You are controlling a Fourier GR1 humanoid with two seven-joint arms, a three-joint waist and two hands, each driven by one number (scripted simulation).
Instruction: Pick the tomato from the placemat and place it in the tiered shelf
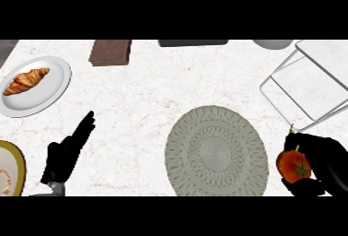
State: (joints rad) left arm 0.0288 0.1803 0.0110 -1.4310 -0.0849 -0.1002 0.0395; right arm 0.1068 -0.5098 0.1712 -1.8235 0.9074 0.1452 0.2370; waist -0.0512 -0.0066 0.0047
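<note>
The red tomato (293, 166) is off the round grey woven placemat (216, 152), just past its right edge, held in my right hand (327, 161), whose fingers and thumb curl round it. The white wire tiered shelf (314, 83) stands at the upper right, slightly above and beyond that hand. At the lower left my left hand (66, 154) rests open with straight fingers pointing up, away from the placemat.
A white plate (48, 94) carrying a croissant (26, 81) lies at the upper left. A brown block (110, 52) sits at the back, beside a dark object (193, 43) and a pale bowl (273, 44). A gold-rimmed plate (9, 168) shows at the left edge.
</note>
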